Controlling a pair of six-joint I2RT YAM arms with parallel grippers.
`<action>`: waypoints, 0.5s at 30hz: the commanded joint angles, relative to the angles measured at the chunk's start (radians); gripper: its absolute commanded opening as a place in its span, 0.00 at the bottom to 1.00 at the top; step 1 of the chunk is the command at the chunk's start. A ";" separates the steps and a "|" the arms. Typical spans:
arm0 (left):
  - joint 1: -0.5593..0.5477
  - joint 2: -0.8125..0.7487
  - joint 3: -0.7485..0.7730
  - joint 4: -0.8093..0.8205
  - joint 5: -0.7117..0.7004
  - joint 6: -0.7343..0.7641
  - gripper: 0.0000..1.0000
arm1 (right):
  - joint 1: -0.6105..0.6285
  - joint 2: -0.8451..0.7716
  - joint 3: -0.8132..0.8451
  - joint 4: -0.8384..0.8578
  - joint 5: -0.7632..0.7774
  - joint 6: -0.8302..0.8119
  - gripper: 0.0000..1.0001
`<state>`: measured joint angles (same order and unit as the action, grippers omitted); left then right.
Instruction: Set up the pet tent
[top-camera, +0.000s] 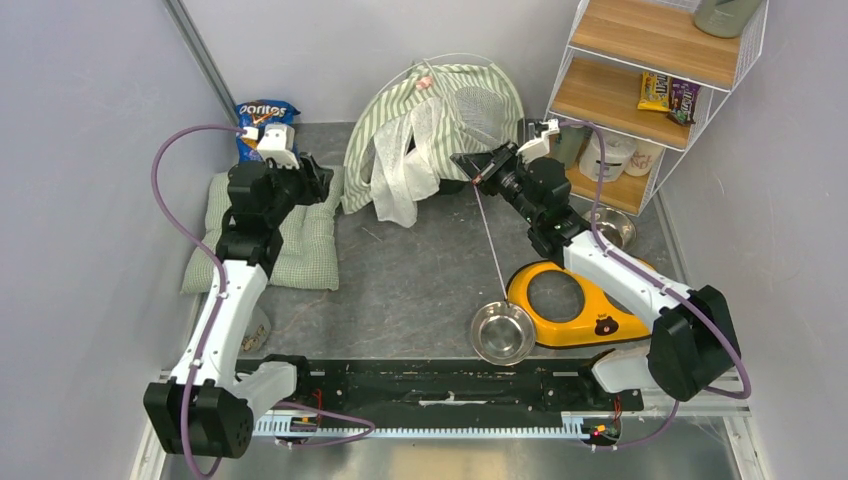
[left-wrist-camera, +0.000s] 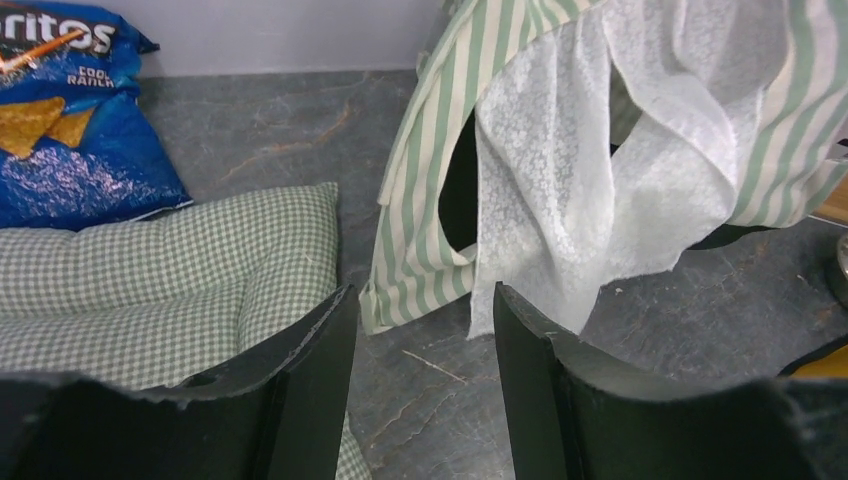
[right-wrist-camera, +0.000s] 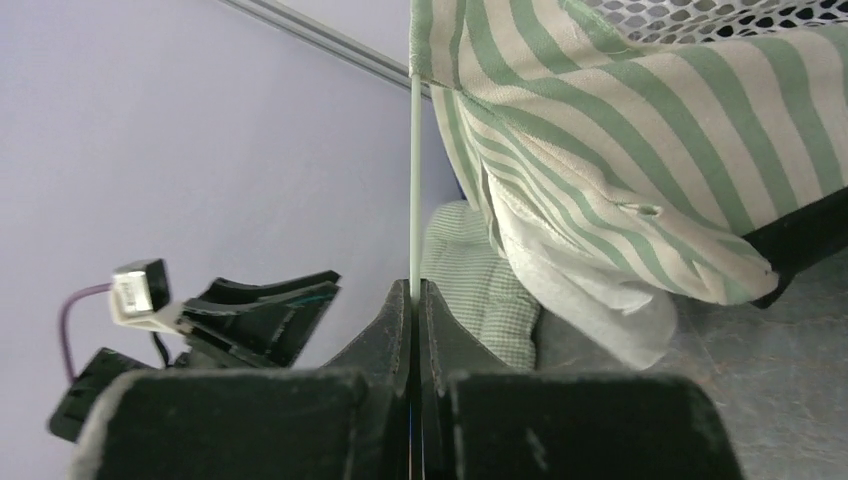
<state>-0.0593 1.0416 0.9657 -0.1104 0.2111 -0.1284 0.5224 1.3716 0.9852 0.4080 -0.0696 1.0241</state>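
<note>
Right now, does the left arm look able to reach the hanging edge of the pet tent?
Probably yes. The left gripper is open and aimed at the striped edge of the pet tent, with only bare tabletop between them. The cushion lies off to one side, not in the way.

The top camera looked down from behind the near edge over the whole desk (top-camera: 420, 270). The left wrist camera sat low, facing the tent (left-wrist-camera: 560, 150) close by. The right wrist camera looked along its pole (right-wrist-camera: 415, 180), nearer still. All three shared the tent.
</note>
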 joint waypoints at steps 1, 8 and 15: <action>-0.001 0.019 0.006 0.035 -0.034 -0.053 0.58 | 0.029 -0.009 0.008 0.186 0.074 0.104 0.00; -0.001 -0.034 0.039 -0.022 -0.116 -0.048 0.58 | 0.087 0.078 0.088 0.312 0.134 0.160 0.00; -0.001 -0.120 0.075 -0.106 -0.206 -0.057 0.58 | 0.201 0.258 0.250 0.349 0.152 0.038 0.00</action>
<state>-0.0593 0.9886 0.9829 -0.1902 0.0719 -0.1532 0.6617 1.5616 1.1259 0.6106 0.0513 1.1358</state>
